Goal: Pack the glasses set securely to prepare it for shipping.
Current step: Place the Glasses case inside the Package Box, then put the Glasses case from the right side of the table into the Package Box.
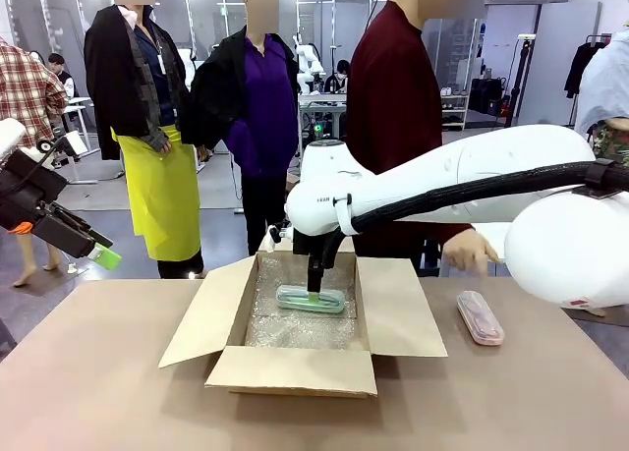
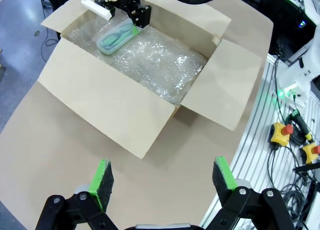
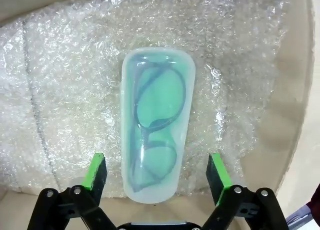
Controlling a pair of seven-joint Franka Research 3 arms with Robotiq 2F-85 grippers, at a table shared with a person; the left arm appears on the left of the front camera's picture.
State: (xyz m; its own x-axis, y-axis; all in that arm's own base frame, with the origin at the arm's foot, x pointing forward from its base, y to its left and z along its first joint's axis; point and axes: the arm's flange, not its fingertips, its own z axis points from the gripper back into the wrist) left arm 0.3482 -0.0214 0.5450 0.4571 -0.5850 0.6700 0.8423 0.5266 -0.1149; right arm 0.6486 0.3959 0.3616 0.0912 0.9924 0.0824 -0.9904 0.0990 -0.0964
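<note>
One mint green case (image 1: pixel 311 299) lies flat, crosswise in the box (image 1: pixel 295 370).

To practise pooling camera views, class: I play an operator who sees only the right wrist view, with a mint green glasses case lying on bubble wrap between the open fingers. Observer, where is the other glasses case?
Observer: The translucent pink oblong glasses case lies on the table, outside the brown cardboard box, on the robot's right side.
Operator: And the other arm?
Observer: The left gripper hangs open above the table, off the box's left side, holding nothing.
Operator: Anyone close by?
Observer: A person's hand is at the table's far edge, beyond that pink case.
</note>
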